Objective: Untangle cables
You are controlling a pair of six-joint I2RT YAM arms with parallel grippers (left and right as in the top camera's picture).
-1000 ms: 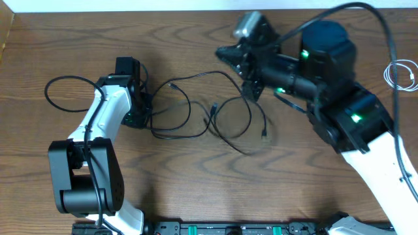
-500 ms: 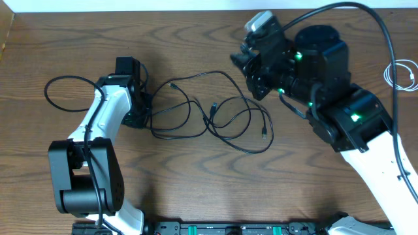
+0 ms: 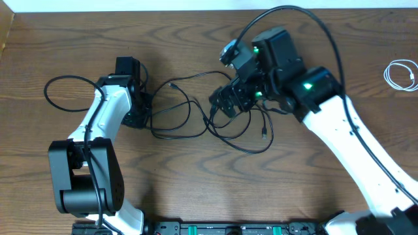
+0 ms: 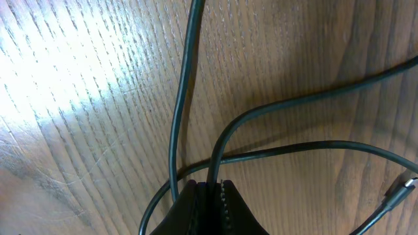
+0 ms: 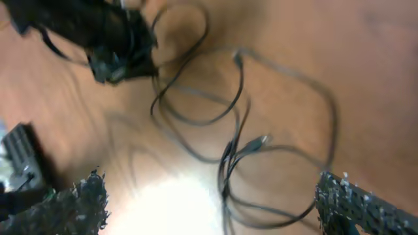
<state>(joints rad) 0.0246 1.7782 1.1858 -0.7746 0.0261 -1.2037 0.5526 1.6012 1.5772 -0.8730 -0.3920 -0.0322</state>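
Note:
Thin black cables (image 3: 176,136) lie in overlapping loops on the wooden table between the two arms, with a small plug (image 3: 263,134) at the right of the tangle. My left gripper (image 3: 138,111) sits low at the tangle's left end. In the left wrist view this left gripper (image 4: 210,185) is shut on a black cable (image 4: 185,85). My right gripper (image 3: 222,104) hovers over the middle of the loops. Its fingers (image 5: 78,202) stand wide apart with nothing between them, and the blurred cables (image 5: 225,170) lie below. A short white cable (image 3: 401,73) is coiled at the far right.
A black wire loop (image 3: 62,88) curves out beside the left arm at the left. The table's back edge (image 3: 130,12) meets a white surface. The arm bases and a black rail (image 3: 222,228) line the front edge.
My right gripper has opened and come down lower above the tangle. The cable loops have settled slightly on the table. The left arm has not moved.

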